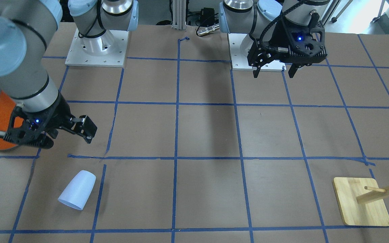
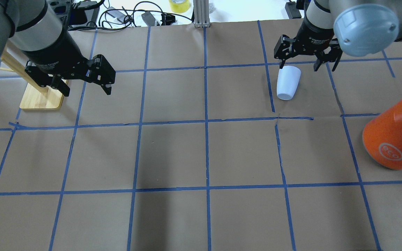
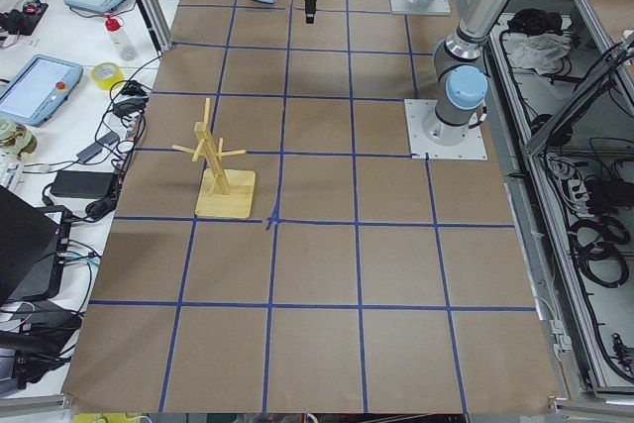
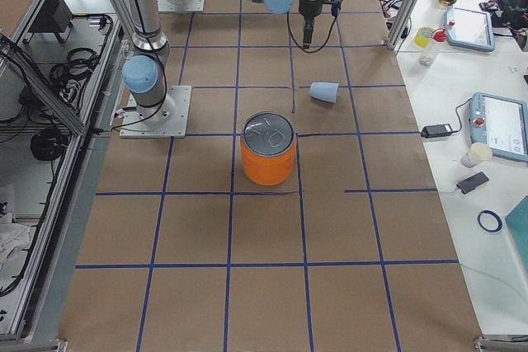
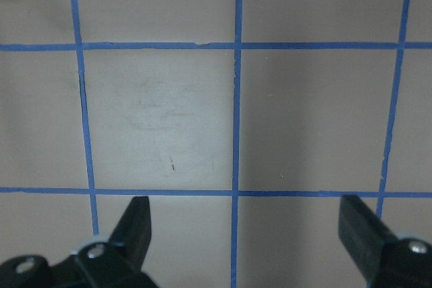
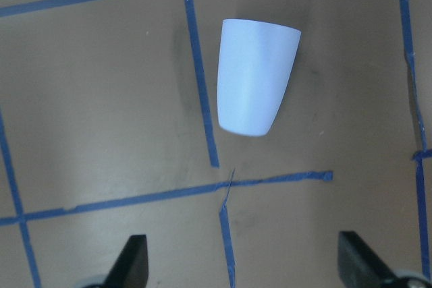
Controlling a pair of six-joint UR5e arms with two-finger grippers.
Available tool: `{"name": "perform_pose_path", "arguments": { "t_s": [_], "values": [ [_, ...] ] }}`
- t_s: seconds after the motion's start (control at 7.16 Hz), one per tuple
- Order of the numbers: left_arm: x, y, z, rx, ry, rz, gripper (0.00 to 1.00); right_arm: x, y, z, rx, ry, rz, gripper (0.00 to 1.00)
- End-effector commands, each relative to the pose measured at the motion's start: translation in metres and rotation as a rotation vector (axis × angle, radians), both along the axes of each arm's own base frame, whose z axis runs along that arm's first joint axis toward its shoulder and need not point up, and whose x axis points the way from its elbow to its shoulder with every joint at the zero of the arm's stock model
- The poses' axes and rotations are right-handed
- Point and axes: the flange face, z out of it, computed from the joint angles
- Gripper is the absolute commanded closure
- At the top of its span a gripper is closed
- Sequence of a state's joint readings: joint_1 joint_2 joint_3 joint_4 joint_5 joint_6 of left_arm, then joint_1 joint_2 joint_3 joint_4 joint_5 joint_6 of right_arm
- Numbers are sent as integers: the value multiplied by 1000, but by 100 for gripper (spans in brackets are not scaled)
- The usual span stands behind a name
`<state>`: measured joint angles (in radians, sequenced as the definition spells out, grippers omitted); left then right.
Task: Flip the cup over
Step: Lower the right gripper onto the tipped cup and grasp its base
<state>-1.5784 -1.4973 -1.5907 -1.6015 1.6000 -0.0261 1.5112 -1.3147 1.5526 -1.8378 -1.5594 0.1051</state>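
Note:
The cup (image 2: 288, 83) is a pale blue tumbler lying on its side on the brown paper, wide end away from the robot. It also shows in the front view (image 1: 77, 190) and in the right wrist view (image 6: 257, 85). My right gripper (image 2: 299, 65) is open and empty, hovering above the table near the cup and not touching it; in the front view this gripper (image 1: 68, 138) sits robot-side of the cup. My left gripper (image 2: 86, 89) is open and empty, held high over bare paper far from the cup, and its fingers (image 5: 135, 224) frame only tape lines.
A large orange can (image 2: 393, 136) with a silver top stands on the robot's right, close to the right arm (image 1: 29, 77). A wooden peg stand (image 2: 42, 99) on a square base sits at the far left. Blue tape lines grid the table (image 2: 204, 157).

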Motion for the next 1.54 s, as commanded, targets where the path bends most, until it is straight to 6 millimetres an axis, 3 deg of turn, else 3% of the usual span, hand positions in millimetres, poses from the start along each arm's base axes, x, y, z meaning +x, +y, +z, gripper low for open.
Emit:
{"name": "perform_pose_path", "arguments": {
  "t_s": [0.0,0.28,0.7,0.84,1.12,1.4],
  "values": [
    [0,0,0,0,-1,0,0,-34,-44,-77,26,-6,-56,0],
    [0,0,0,0,-2,0,0,-38,-67,-137,16,-8,-122,0],
    [0,0,0,0,-2,0,0,-38,-77,-164,2,-33,-135,2],
    [0,0,0,0,-2,-2,0,-39,-78,-171,7,-34,-137,11],
    [0,0,0,0,-2,0,0,-39,-80,-181,16,-35,-154,17],
    [0,0,0,0,-2,-2,0,-39,-78,-187,36,-36,-191,50]
  ]
}}
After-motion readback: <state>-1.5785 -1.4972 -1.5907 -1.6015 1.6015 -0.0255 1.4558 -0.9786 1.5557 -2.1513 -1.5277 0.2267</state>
